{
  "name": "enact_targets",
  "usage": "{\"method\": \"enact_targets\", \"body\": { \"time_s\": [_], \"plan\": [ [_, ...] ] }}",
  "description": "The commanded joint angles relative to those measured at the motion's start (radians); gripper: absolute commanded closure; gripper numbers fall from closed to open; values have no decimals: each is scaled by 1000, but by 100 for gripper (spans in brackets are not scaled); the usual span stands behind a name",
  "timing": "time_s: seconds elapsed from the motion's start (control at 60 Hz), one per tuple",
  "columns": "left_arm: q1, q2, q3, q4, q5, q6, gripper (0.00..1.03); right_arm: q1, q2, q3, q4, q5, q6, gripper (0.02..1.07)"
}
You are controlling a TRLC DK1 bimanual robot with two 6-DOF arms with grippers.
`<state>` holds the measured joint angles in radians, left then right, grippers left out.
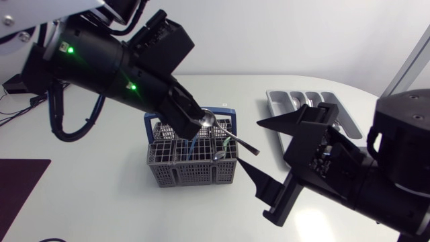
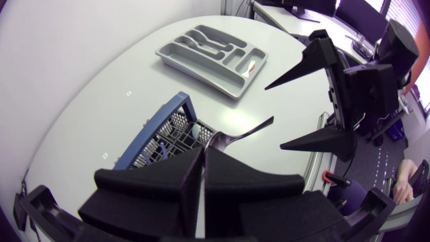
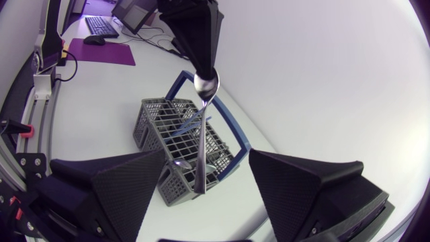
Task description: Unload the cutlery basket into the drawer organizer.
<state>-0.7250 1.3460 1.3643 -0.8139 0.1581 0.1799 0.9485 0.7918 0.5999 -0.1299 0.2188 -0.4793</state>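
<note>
Left gripper point(image 1: 193, 119) is clenched on the spoon point(image 1: 232, 136) at its bowl end, so the handle is left free and clear above the cutlery basket point(image 1: 168, 173). Right gripper point(image 1: 248, 143) is spread wide, with the handle tip aimed between its fingers. A handover is judged likely, as the drawer organizer point(image 1: 279, 107) lies on the right arm's side, well apart from the basket.
</note>
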Motion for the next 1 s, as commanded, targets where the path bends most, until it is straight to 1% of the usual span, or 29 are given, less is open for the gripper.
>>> {"method": "enact_targets", "body": {
  "time_s": [0.0,0.1,0.183,0.267,0.417,0.617,0.65,0.75,0.8,0.9,0.983],
  "plan": [
    [2,41,30,-7,27,-83,94,18,-3,-43,47,34,-36,32],
    [-1,64,35,-5,40,-95,94,24,12,-48,84,47,-48,47],
    [4,73,45,-5,44,-102,94,24,34,-48,115,51,-65,57],
    [9,81,52,-7,58,-105,94,24,66,-46,142,56,-76,62],
    [10,88,71,-8,63,-114,94,30,119,-45,188,62,-96,62],
    [-1,96,76,-10,64,-119,94,35,146,-46,227,105,-119,63],
    [-2,99,76,-11,64,-119,94,35,147,-48,236,108,-127,66],
    [-8,102,73,-11,67,-120,94,36,158,-48,248,120,-136,67],
    [-11,102,73,-11,67,-120,94,36,165,-49,253,120,-136,73],
    [-14,102,75,-11,67,-123,94,36,185,-49,265,125,-143,80],
    [-17,102,75,-11,67,-123,94,36,193,-51,274,129,-148,83]
  ]
}}
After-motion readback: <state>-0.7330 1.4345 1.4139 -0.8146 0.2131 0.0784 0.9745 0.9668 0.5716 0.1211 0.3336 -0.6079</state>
